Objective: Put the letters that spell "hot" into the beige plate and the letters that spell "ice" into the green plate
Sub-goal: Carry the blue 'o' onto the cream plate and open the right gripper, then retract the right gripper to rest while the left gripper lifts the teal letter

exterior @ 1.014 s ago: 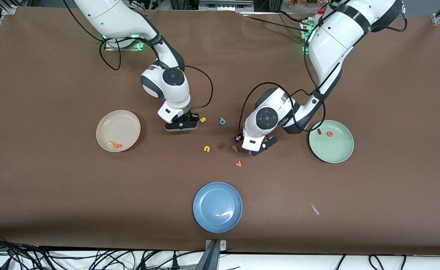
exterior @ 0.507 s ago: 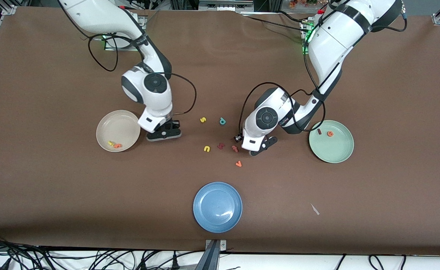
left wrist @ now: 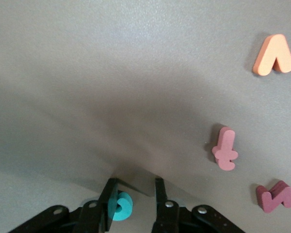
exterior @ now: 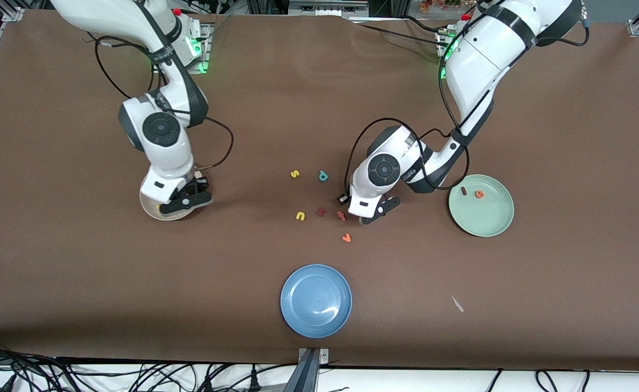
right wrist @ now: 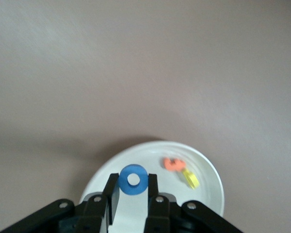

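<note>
My right gripper (right wrist: 133, 180) is shut on the blue ring-shaped o (right wrist: 133, 179) and hangs over the beige plate (right wrist: 217, 188). In that plate lie the orange hooked t (right wrist: 173, 164) and the yellow h (right wrist: 190, 179). From the front, the right gripper (exterior: 187, 201) hides most of the beige plate (exterior: 150, 211). My left gripper (exterior: 376, 213) is low at the table beside the loose letters. Its fingers stand open, and the teal c (left wrist: 120, 206) rests against one finger (left wrist: 110, 194), apart from the other. The green plate (exterior: 488, 218) holds the dark red i (exterior: 463, 191) and the orange e (exterior: 479, 194).
Loose letters lie mid-table: a yellow s (exterior: 294, 174), a teal p (exterior: 323, 175), a yellow u (exterior: 300, 216), a dark red letter (exterior: 320, 212), a pinkish t (exterior: 341, 215) and an orange v (exterior: 346, 237). A blue plate (exterior: 316, 300) sits nearer the front camera.
The right arm has carried the blue o from beside the loose letters to above the beige plate. The left gripper's fingers have parted, and it has barely shifted.
</note>
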Robot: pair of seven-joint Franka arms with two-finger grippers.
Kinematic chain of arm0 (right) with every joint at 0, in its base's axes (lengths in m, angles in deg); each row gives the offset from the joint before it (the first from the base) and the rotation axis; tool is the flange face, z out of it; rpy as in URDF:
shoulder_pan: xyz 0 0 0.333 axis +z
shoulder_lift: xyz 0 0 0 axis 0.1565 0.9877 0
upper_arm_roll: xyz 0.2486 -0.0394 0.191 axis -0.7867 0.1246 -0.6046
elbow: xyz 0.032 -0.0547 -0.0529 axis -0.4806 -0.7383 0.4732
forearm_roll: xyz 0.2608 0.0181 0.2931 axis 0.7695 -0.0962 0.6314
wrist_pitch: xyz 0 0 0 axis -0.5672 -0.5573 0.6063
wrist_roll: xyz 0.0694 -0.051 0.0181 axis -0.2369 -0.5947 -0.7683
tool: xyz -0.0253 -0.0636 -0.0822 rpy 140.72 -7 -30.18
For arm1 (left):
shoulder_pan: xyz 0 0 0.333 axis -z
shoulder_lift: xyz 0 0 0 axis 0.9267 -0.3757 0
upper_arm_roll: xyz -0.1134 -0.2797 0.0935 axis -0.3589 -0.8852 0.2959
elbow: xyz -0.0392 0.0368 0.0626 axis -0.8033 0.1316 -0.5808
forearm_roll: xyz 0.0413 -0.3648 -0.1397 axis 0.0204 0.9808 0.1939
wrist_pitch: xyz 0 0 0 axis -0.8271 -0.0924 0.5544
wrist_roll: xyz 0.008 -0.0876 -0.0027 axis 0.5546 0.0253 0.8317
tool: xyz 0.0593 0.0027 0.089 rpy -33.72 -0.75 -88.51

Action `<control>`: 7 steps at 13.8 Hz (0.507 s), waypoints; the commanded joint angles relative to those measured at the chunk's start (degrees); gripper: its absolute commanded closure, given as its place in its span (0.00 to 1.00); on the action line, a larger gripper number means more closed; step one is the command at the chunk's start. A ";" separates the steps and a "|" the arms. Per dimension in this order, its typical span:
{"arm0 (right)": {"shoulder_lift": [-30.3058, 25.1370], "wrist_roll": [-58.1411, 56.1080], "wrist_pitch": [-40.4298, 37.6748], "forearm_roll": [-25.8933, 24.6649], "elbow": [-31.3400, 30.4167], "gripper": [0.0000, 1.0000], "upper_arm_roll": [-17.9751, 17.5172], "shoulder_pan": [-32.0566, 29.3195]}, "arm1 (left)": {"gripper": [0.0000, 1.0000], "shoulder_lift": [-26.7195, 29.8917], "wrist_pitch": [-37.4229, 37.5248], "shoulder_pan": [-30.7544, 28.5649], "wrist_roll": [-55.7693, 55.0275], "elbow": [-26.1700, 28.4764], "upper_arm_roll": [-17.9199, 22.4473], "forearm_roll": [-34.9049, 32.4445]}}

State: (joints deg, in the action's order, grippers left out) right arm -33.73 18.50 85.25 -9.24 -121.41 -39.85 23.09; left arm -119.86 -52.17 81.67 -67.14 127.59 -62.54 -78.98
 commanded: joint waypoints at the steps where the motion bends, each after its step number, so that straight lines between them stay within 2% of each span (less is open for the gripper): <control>1: -6.13 -2.59 -0.27 2.23 -6.54 0.81 0.68 -0.02 | 0.64 -0.30 3.07 0.67 0.33 -0.21 0.22 -2.10; 2: -7.71 -2.59 -0.45 2.23 -8.03 0.76 1.11 -0.11 | 0.64 -0.21 3.16 0.76 0.95 -0.21 0.22 -2.10; 4: -10.44 -3.11 -4.55 2.41 -8.92 0.59 1.82 -0.29 | 0.64 -0.30 3.17 0.85 1.04 -0.12 0.22 -2.10; 5: -11.76 -4.07 -7.02 3.97 -8.92 0.39 1.91 -0.29 | 0.64 -0.30 3.86 0.93 1.04 -0.12 0.13 -2.10; 6: -12.90 -5.65 -8.95 5.82 -8.83 0.28 2.08 -0.29 | 0.63 -0.38 5.26 1.37 1.48 -0.12 0.13 -2.10; 7: -13.70 -7.75 -10.28 7.23 -8.66 0.20 3.22 -0.37 | 0.63 -0.38 6.49 1.55 1.65 -0.12 0.13 -2.10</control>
State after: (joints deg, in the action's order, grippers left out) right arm -43.53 14.68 77.49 -4.97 -128.24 -37.71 22.99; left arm -119.81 -49.11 82.16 -65.88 127.11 -62.60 -79.00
